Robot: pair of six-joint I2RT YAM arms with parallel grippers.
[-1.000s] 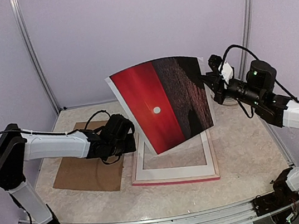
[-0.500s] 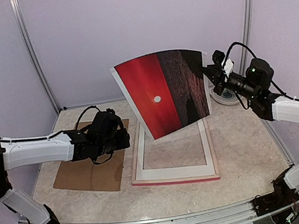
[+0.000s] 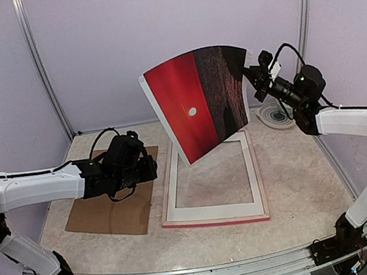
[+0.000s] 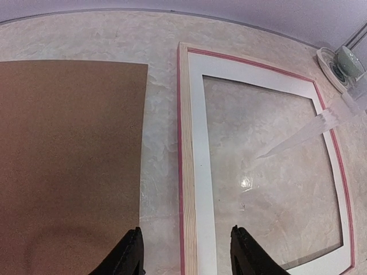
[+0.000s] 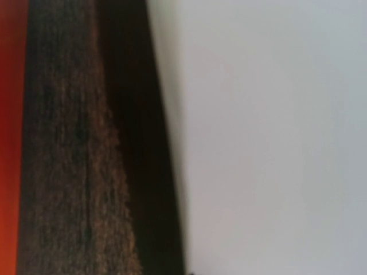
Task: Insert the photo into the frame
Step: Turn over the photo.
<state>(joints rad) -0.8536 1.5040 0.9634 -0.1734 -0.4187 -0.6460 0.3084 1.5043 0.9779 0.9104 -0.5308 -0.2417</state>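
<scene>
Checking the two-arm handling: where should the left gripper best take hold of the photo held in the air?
Probably its free left edge, from the left, jaws straddling the thin sheet. The photo stands upright in the air, pinched at its upper right by the right gripper, so that edge is unsupported and faces the open left gripper.

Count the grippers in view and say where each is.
2. The left gripper hangs open over the gap between the backing board and the frame. The right gripper holds the photo by its upper right edge.
</scene>
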